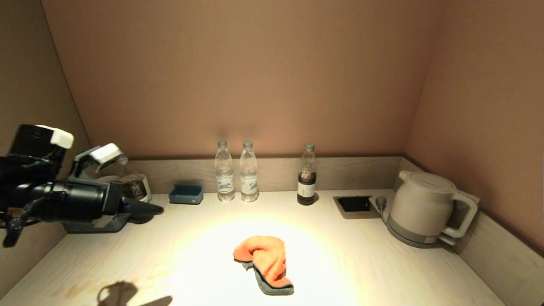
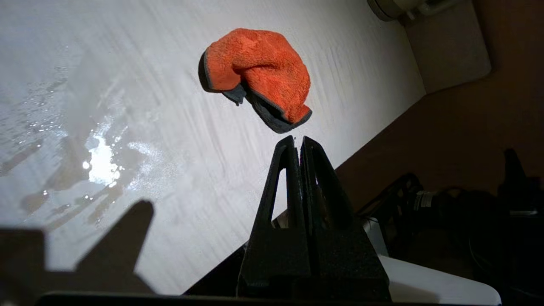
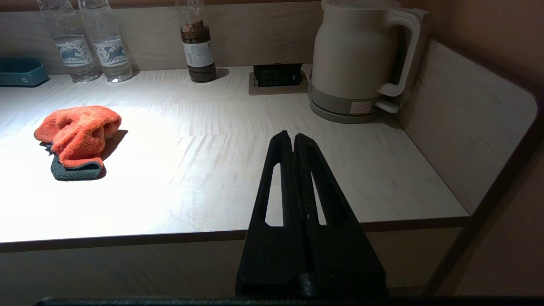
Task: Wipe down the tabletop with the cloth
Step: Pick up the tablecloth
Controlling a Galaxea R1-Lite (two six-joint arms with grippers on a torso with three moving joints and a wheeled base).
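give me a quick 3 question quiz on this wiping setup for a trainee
1. True or false: the left gripper is shut on the orange cloth.
2. Which item stands nearest the black recess in the tabletop? A) blue-grey box B) kettle C) the two clear water bottles
3. Fill in: by the head view, the wet smears lie on the cloth's ____ side.

Key
1. False: its fingers are shut on nothing, raised at the counter's left end, apart from the cloth. The right gripper is shut too, parked above the counter's front edge.
2. B
3. left
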